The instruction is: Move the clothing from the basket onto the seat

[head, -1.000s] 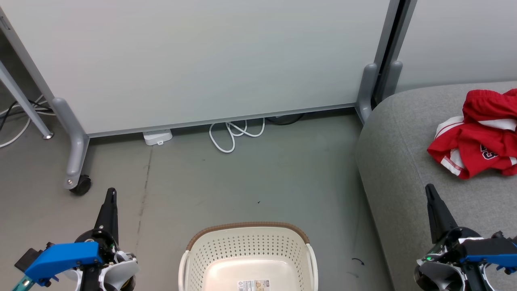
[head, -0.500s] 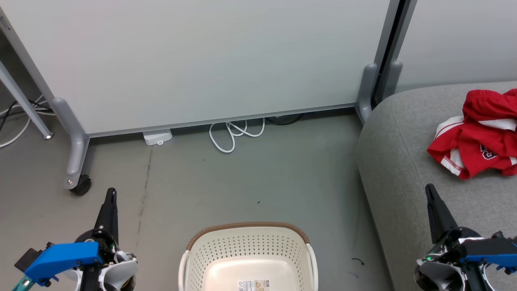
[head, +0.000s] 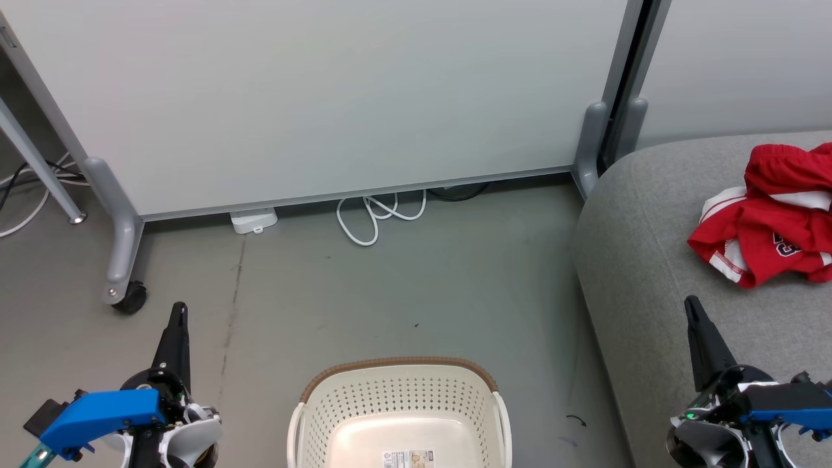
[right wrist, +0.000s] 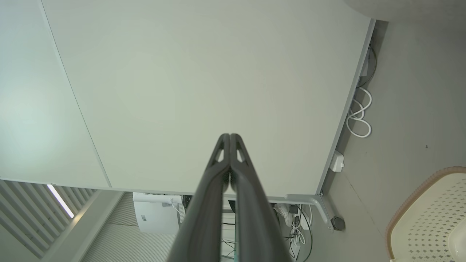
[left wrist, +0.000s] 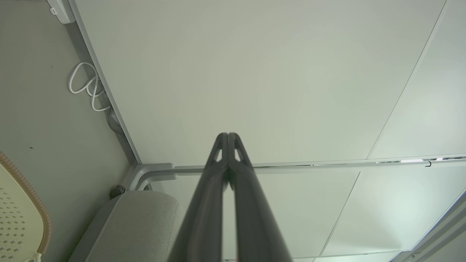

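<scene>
Jaws on the left gripper (head: 178, 311) and right gripper (head: 691, 304) are resting closed and empty; clothing (head: 764, 237) is lying on the seat (head: 640, 273), so I think nothing needs moving next.

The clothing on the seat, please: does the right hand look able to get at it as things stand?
Probably yes: the right hand, shut, points toward the clothing with only bare seat between them, though it must open first.

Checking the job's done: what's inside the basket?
The basket shows a bare bottom with a label, nothing else. Its near part is cut off from view.
</scene>
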You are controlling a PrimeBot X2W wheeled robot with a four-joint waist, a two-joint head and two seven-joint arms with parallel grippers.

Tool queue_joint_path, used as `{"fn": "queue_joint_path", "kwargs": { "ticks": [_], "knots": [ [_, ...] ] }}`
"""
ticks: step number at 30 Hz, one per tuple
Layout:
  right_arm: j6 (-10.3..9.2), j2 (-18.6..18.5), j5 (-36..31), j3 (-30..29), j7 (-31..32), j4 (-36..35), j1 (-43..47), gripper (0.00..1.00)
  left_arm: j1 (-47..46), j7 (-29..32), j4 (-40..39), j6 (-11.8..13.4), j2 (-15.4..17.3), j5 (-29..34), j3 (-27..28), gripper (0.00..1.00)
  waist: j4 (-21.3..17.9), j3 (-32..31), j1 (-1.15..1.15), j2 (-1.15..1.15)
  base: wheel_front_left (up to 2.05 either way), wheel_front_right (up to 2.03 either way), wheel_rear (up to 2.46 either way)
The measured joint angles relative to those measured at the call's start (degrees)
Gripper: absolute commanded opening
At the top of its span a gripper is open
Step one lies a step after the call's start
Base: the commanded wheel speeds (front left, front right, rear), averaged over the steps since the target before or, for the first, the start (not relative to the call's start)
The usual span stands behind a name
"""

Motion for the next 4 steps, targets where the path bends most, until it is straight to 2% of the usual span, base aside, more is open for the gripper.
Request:
{"fn": "queue_joint_path", "kwargs": {
  "ticks": [4],
  "knots": [
    [0.0,0.0,0.0,0.0,0.0,0.0,0.0,0.0,0.0,0.0,0.0,0.0,0.0,0.0,0.0,0.0,0.0,0.0,0.0,0.0,0.0,0.0,0.0]
  ]
}}
